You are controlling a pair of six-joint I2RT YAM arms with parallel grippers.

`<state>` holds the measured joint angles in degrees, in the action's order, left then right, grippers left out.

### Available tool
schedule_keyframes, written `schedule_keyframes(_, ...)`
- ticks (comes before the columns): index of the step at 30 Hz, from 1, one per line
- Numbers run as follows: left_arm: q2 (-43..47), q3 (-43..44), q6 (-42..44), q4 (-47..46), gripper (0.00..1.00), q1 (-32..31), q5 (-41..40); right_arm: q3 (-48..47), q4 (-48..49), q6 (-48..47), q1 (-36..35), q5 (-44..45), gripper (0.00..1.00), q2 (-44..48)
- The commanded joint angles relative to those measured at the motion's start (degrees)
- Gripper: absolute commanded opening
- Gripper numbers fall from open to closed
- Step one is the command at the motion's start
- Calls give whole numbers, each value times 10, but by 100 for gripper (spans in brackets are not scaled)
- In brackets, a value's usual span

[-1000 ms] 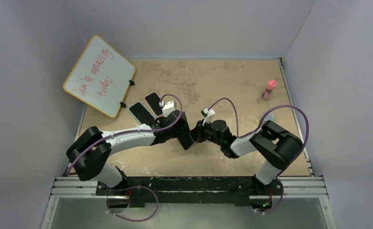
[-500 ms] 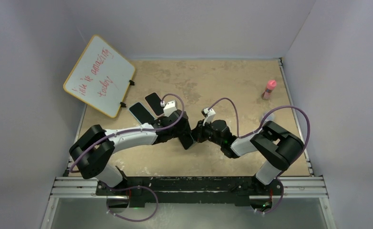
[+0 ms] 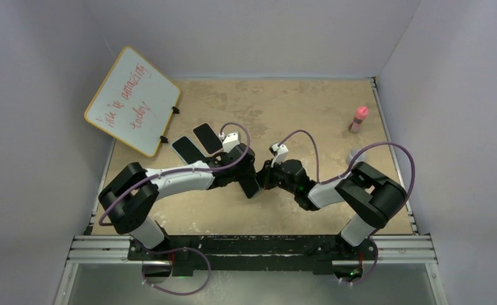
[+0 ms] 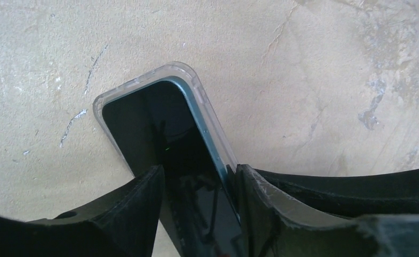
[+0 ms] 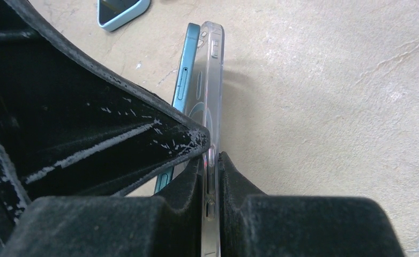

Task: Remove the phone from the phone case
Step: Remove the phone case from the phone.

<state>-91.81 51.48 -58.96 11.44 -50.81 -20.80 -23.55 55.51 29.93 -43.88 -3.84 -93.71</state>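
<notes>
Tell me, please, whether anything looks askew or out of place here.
Yes: the teal phone sits askew in its clear case, one end splayed away from the back while the right gripper pinches the case wall.

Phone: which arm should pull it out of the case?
Left, likely: left gripper straddles the phone, partly out of the case; right gripper pinches only the case edge.

From above, the left hand (image 3: 244, 169) and right hand (image 3: 264, 177) cover most of the phone (image 3: 251, 186), and the writing on the whiteboard (image 3: 133, 100) is large enough to read. The phone's lower end leaves the left wrist view at 6 o'clock. The right hand hides the lower half of the clear case (image 5: 214, 80). A light-blue cased phone (image 5: 121, 12) is cut off at 11 o'clock.
</notes>
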Motion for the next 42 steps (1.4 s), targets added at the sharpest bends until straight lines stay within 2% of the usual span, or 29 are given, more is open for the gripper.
schedule_keyframes(1,29,-15,21,26,47,-1,-9,-5,39,-21,-2,21,0,29)
schedule_keyframes(4,54,-34,22,20,38,-1,-8,-4,40,-17,-1,20,0,29)
schedule_keyframes(9,92,-61,25,17,29,-1,-4,0,39,-15,-2,18,0,40)
schedule_keyframes(17,139,-104,19,14,27,5,5,1,51,-17,-1,8,0,47)
schedule_keyframes(25,115,-117,4,-20,27,9,19,0,64,-13,-1,-7,0,41)
schedule_keyframes(28,105,-109,7,-22,20,9,27,3,60,-9,-1,-12,0,40)
schedule_keyframes(33,141,-104,22,-1,0,9,12,3,31,-2,0,13,0,48)
schedule_keyframes(37,182,-104,42,25,0,14,-9,-9,-29,-3,15,51,0,65)
schedule_keyframes(42,216,-101,76,46,0,28,-19,-17,-107,-8,75,106,0,98)
